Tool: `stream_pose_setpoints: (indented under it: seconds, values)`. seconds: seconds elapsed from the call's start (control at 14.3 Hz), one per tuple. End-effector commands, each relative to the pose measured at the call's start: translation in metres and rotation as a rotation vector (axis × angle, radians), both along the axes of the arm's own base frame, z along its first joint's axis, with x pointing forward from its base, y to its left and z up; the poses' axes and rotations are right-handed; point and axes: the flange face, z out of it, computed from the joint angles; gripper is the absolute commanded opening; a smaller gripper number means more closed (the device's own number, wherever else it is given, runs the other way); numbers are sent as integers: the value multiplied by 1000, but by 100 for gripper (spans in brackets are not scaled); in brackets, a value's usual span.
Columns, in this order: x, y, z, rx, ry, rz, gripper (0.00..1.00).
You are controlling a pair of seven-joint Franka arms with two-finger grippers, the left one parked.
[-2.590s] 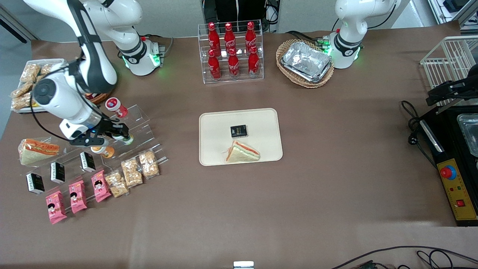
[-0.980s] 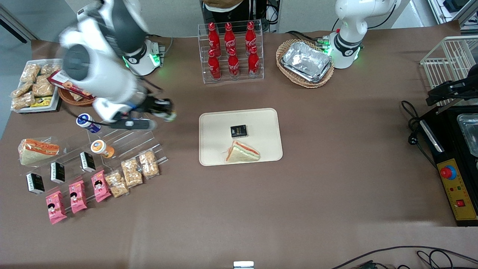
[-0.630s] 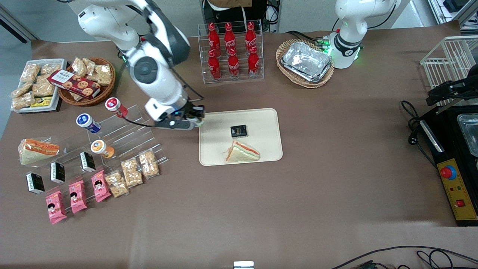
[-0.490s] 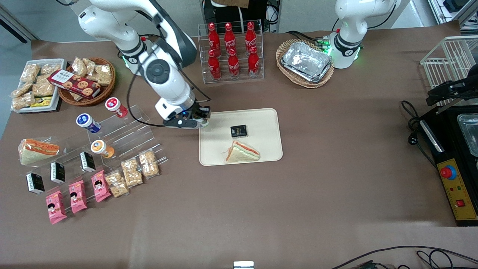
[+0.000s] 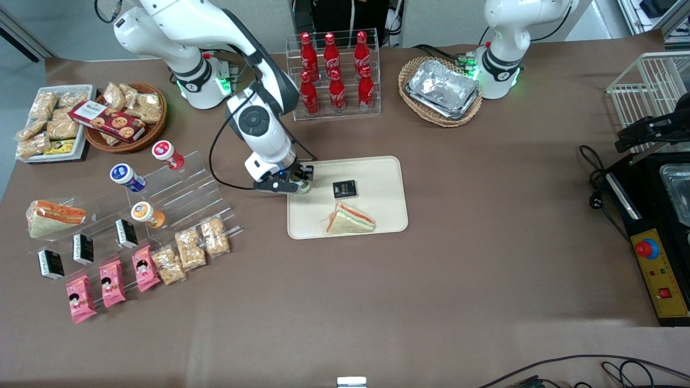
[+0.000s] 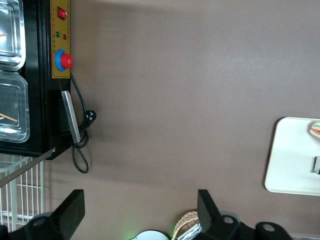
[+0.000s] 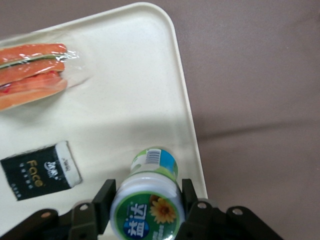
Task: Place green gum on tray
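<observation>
My right gripper [image 5: 303, 181] is shut on the green gum [image 7: 148, 200], a small green bottle with a white lid bearing a green mark. It holds the bottle upright over the cream-beige tray [image 5: 315, 221], near the tray's edge toward the working arm's end. In the wrist view the fingers [image 7: 104, 196] press on the lid's sides and the tray [image 7: 135, 75] lies beneath. In the front view the bottle [image 5: 303, 187] shows only partly under the gripper.
On the tray lie a wrapped sandwich [image 5: 349, 219] and a small black packet [image 5: 344, 188]. Blue-lidded [image 5: 126, 177], red-lidded [image 5: 166, 153] and orange-lidded [image 5: 146, 213] bottles rest on a clear stepped rack [image 5: 186, 186]. A cola bottle rack [image 5: 335, 73] and foil trays in a basket [image 5: 442, 89] stand farther off.
The gripper lifted the green gum off the clear rack, carried it across toward the tray, and now holds it over the tray's edge region.
</observation>
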Motion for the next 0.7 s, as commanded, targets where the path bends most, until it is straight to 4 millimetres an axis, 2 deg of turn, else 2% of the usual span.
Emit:
stream_pose_setpoints:
  seconds: [0.0, 0.07, 0.14, 0.28, 0.42, 0.49, 0.63]
  values:
    - [-2, 8, -8, 8, -12, -16, 59]
    - [-1, 7, -9, 6, -9, -34, 90]
    - [1, 6, -7, 8, -11, -40, 97]
    - [9, -1, 4, 17, -23, -47, 98]
    - [25, -21, 32, 34, -35, -80, 98]
    - [34, -35, 50, 39, -35, -80, 98]
    - [57, -81, 87, 36, -27, -31, 99]
